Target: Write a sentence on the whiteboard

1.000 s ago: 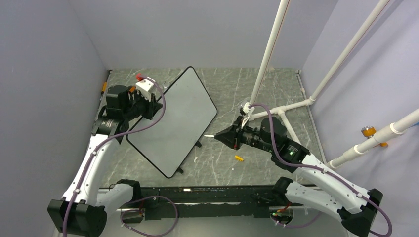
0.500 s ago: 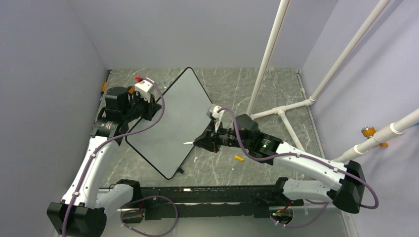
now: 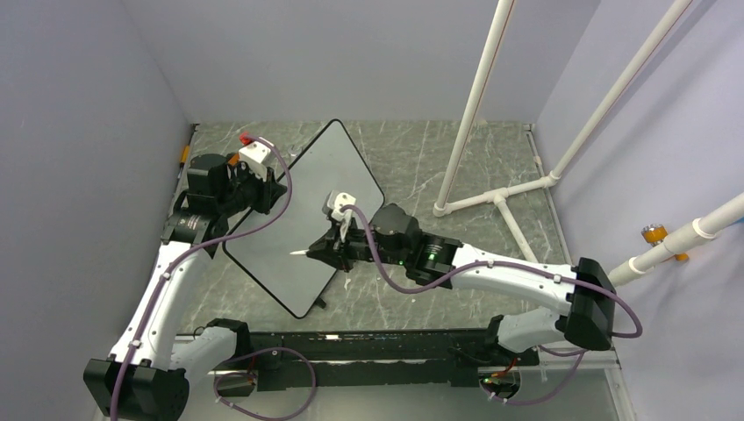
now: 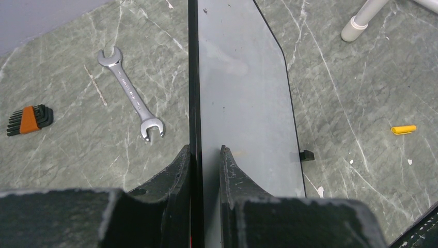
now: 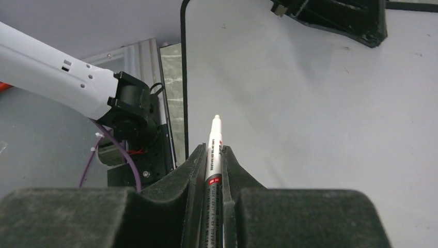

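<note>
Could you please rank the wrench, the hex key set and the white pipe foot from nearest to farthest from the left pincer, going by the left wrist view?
1. wrench, just left of the whiteboard edge that the left pincer grips.
2. hex key set, far left.
3. white pipe foot, top right, across the board.

My two arms, left (image 3: 162, 289) and right (image 3: 518, 274), start at one black base rail (image 3: 377, 344). White shells cover the links nearest the rail, with black joint housings further out. A purple cable (image 3: 290, 189) trails along each arm. A small green light (image 3: 402, 260) glows on my right arm. My fingers (image 5: 188, 173) are matt black and rough-edged.
</note>
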